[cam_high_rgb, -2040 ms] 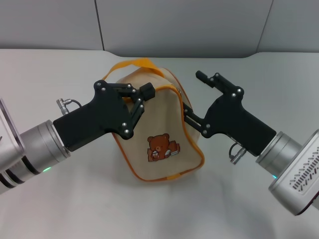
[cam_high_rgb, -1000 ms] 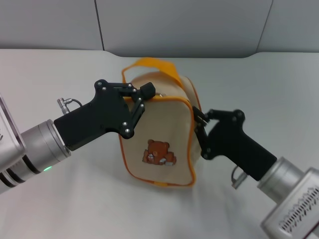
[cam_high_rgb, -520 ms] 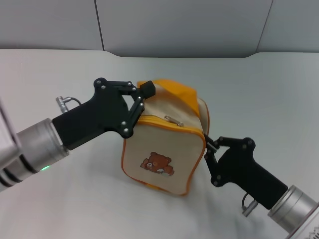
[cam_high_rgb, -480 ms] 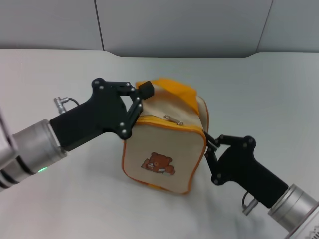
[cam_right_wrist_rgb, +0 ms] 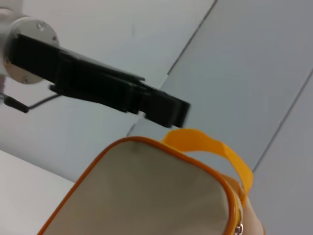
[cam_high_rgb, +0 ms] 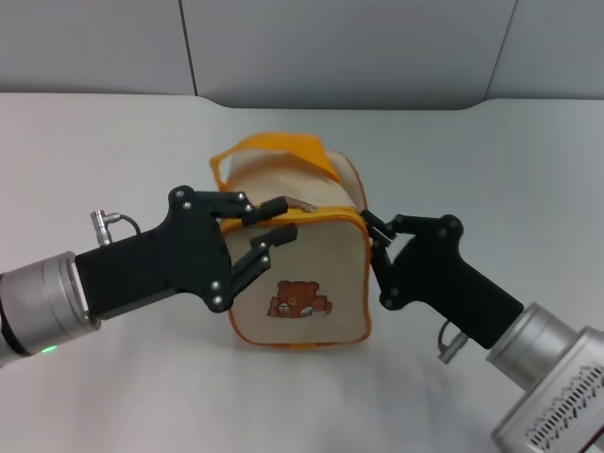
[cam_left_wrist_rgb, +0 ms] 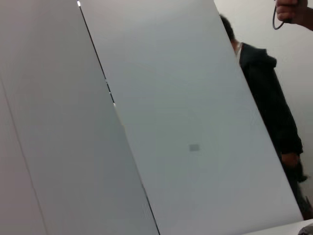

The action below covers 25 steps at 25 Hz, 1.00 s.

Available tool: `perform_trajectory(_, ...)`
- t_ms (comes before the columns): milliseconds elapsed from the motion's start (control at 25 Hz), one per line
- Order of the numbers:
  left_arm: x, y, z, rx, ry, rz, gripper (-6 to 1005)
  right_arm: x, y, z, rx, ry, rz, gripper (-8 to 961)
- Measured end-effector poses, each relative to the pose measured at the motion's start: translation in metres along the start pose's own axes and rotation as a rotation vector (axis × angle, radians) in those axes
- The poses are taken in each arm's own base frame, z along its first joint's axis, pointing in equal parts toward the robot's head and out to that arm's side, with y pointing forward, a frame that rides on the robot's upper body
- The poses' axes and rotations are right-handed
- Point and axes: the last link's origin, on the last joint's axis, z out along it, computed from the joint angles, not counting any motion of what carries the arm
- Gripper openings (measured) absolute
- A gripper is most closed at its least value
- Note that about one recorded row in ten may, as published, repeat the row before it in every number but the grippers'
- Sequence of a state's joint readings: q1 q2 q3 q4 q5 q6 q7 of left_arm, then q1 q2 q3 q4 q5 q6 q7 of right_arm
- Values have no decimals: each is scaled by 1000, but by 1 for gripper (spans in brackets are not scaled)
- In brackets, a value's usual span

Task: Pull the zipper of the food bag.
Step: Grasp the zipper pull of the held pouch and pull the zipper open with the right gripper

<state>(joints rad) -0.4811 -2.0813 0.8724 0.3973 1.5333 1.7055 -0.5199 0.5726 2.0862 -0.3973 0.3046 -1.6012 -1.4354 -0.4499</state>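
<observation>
The food bag (cam_high_rgb: 321, 255) stands upright mid-table, bear picture facing me, orange loop handle (cam_high_rgb: 283, 146) on top. The zipper (cam_high_rgb: 326, 212) runs along its top front edge, with the silver pull tab (cam_high_rgb: 304, 203) near the middle. My left gripper (cam_high_rgb: 274, 223) is open, one finger over the bag's top beside the tab and one on the front face. My right gripper (cam_high_rgb: 371, 234) is shut on the bag's right edge. The right wrist view shows the bag (cam_right_wrist_rgb: 146, 196) close up and the left gripper (cam_right_wrist_rgb: 166, 110) behind it.
The bag rests on a white table (cam_high_rgb: 113, 377) with grey wall panels behind. The left wrist view shows only wall panels and a person in dark clothes (cam_left_wrist_rgb: 269, 98) far off.
The right gripper has swung the bag back upright, up and to the left. The left gripper has moved level and its fingers have opened slightly over the bag's top front edge.
</observation>
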Motion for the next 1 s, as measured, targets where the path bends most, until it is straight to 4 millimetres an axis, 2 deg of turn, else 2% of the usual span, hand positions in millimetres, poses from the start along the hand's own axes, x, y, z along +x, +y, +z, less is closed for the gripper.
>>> perform_trajectory(280,2,-8,2,15,-11,18,273,-1,0,11,-40,-9,-19,1)
perform_trajectory(560,-9,-11,16,-19,-99,45,424,-3,-1,16,-50,-21,-22,1)
perform_trajectory(800,-12,-17,21,22,-110,101,640,-3,0,15,-50,-19,-19,0)
perform_trajectory(880,-12,-19,22,31,-115,108,804,-3,0,14,-48,-19,-18,0)
perform_trajectory(1000,-13,-20,25,23,-121,141,730,-3,0,13,-46,-20,-17,0)
